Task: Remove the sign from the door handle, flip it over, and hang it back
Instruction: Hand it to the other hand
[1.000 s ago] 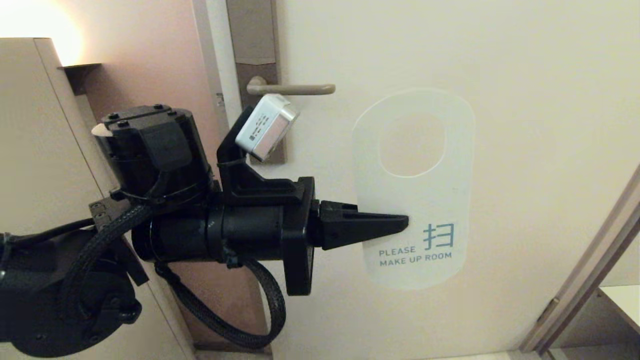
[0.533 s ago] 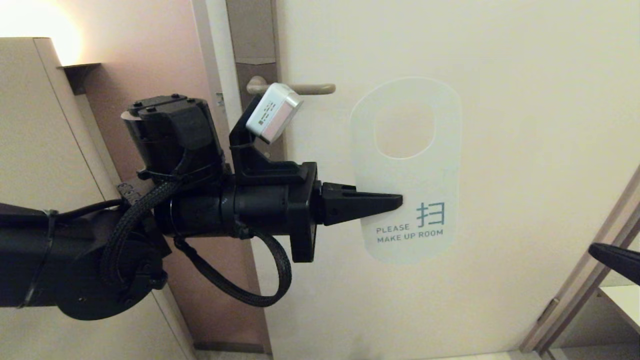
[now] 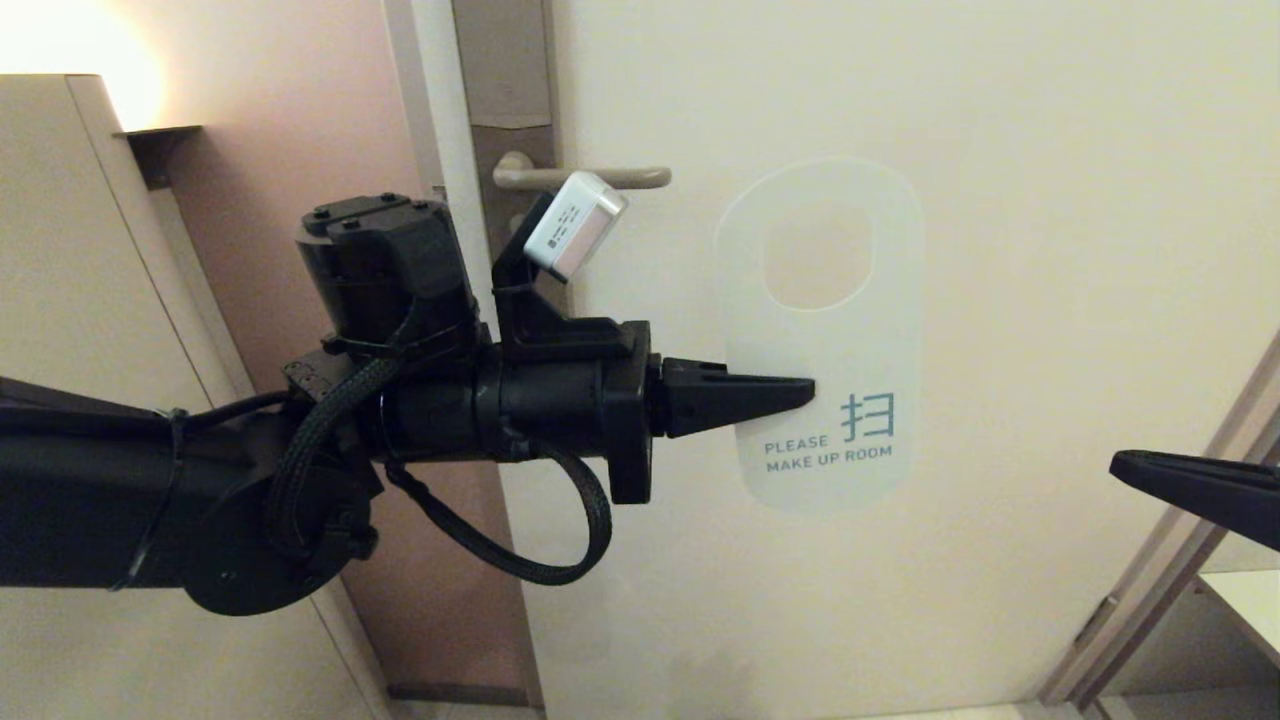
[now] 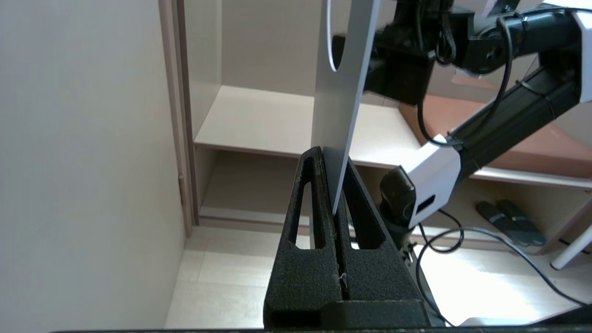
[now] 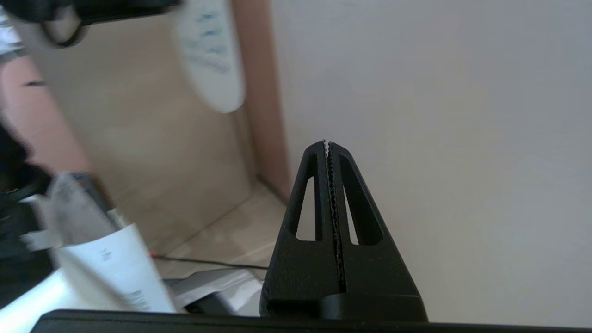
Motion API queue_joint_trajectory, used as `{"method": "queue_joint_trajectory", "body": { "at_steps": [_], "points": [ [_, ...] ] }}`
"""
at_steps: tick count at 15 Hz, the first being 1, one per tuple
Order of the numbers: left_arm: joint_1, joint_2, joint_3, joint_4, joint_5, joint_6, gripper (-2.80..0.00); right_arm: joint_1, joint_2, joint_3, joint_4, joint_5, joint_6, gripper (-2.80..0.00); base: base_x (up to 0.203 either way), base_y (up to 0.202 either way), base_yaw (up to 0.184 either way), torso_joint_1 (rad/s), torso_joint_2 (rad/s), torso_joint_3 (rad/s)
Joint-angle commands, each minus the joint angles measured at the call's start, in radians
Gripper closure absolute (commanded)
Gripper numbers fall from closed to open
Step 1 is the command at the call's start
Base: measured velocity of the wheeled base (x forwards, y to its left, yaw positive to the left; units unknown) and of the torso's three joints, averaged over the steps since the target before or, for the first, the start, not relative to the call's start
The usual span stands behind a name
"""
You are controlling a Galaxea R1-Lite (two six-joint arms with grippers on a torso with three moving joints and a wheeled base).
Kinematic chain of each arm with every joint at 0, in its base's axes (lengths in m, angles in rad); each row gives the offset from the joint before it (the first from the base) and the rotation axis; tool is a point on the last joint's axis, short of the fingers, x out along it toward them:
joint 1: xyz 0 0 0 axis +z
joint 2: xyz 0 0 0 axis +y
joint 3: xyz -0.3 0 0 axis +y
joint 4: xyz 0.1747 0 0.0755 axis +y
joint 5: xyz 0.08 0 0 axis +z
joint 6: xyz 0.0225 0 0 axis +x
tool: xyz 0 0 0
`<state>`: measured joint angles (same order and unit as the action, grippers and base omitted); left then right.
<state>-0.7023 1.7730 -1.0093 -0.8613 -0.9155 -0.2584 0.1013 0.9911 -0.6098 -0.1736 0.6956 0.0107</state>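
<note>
Turning-over step: left gripper [image 3: 808, 392] clamped on the sign [image 3: 825, 330], white face outward; the right gripper must next open and take the sign's other edge; right gripper [image 3: 1125, 462] closed, empty.

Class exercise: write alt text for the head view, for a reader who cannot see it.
The left gripper holds the sign by its edge in front of a pale door, white "MAKE UP ROOM" face showing, off the door handle. The right gripper, shut, enters from the right.
</note>
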Motion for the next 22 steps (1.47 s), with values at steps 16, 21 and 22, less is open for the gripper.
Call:
{"method": "queue_joint_trajectory", "body": {
  "at_steps": [16,21,22],
  "points": [
    [-0.044,0.097,-0.127,-0.021,-0.051,-0.032,0.00,0.001,0.067,0.018,-0.103,0.072,0.005,-2.80,0.000,0.000,0.000,0.000,0.00,0.000],
    [-0.086,0.132,-0.196,-0.023,-0.051,-0.067,0.00,0.002,0.135,0.023,-0.230,0.119,0.006,-2.80,0.000,0.000,0.000,0.000,0.00,0.000],
    [-0.092,0.138,-0.203,-0.033,-0.051,-0.070,0.00,0.002,0.133,0.024,-0.230,0.122,0.006,-2.80,0.000,0.000,0.000,0.000,0.00,0.000]
  ]
}}
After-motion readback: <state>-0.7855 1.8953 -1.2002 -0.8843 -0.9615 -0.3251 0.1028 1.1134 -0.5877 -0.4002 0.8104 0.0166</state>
